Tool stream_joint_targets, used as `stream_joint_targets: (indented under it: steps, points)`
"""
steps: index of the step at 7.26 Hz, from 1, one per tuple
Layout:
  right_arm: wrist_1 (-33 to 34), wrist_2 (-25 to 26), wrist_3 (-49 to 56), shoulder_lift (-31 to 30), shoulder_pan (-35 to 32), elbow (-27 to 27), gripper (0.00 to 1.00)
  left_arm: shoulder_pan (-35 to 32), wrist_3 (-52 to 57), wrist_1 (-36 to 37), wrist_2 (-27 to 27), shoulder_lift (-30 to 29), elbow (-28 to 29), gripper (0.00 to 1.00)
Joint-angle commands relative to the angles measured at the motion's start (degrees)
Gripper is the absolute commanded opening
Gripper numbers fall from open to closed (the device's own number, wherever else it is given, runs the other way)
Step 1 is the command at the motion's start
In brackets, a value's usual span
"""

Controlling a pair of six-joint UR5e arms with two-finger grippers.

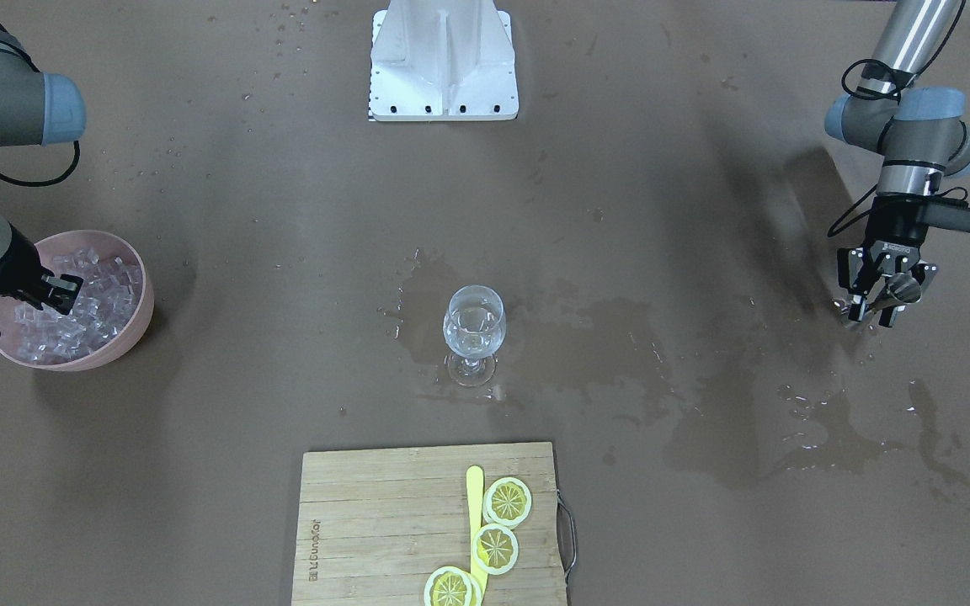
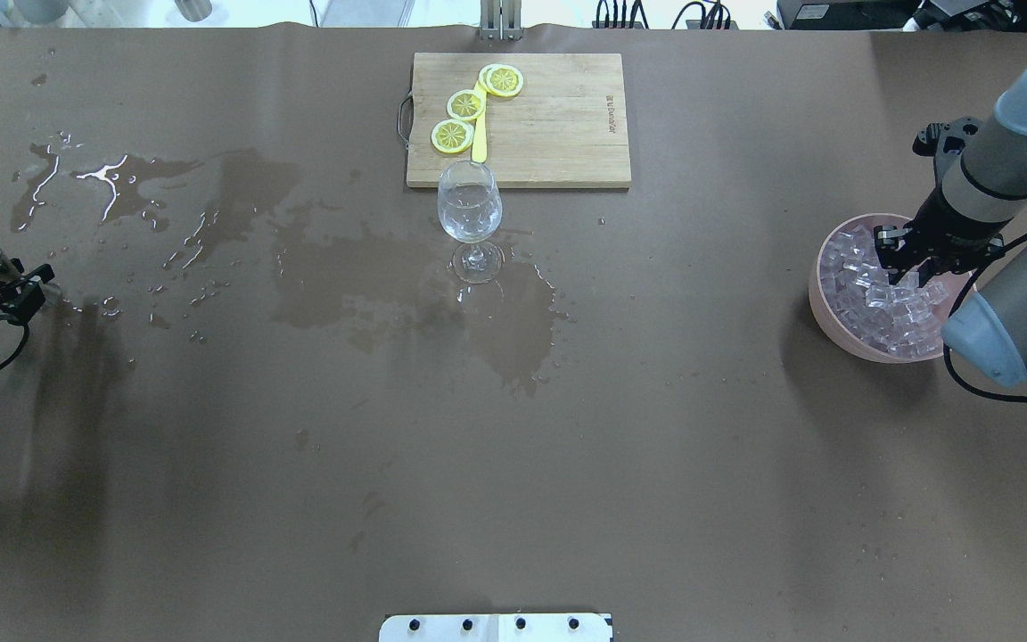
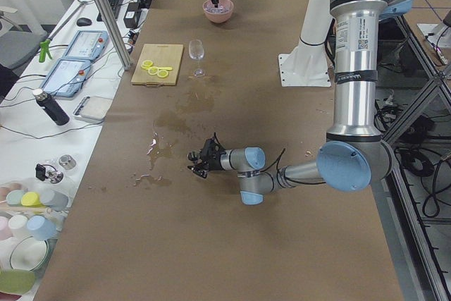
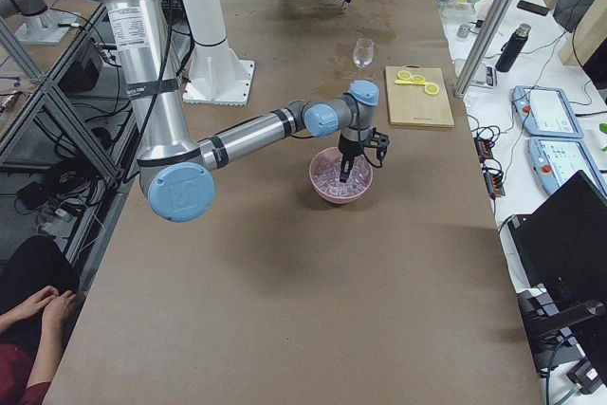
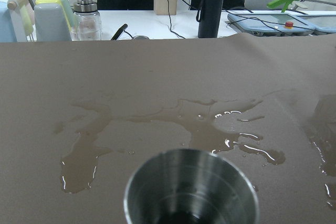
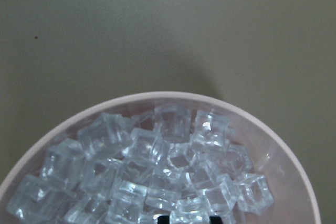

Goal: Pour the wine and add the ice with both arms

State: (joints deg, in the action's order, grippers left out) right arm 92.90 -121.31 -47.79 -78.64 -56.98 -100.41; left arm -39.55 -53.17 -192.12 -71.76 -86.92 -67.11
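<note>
A stemmed glass (image 1: 474, 328) stands mid-table with a little clear wine (image 2: 469, 218) in it. The ice (image 1: 85, 307) fills a pink bowl (image 2: 834, 316) and shows close up as glossy cubes (image 6: 157, 177). My right gripper (image 1: 60, 292) dips into that bowl. Its fingertips (image 6: 167, 220) are close together at one ice cube. My left gripper (image 1: 881, 296) hovers low over the wet table, far from the glass. It is closing on a small steel cup (image 5: 191, 190), which looks empty inside.
A wooden board (image 1: 384, 522) with three lemon slices (image 1: 495, 547) and a yellow knife (image 1: 475, 505) lies beyond the glass. Water puddles (image 2: 210, 214) spread across the brown table. The white arm base (image 1: 443, 59) is at the robot's edge.
</note>
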Motion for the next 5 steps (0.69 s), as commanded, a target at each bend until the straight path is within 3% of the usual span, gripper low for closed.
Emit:
stream_joint_targets:
  steps: [1,3,5]
  points:
    - [0.17,-0.5,0.07,-0.02,-2.25,-1.8,0.11,0.0,0.0,-0.01,0.04,0.0,0.14,0.47]
    - [0.44,-1.11,0.68,0.16,-4.45,-2.94,0.11,0.0,0.0,-0.01,0.04,0.0,0.05,0.4]
    - [7.51,-1.12,4.78,4.08,-6.99,-4.62,0.06,0.0,0.0,-0.01,0.04,0.0,-0.04,0.28]
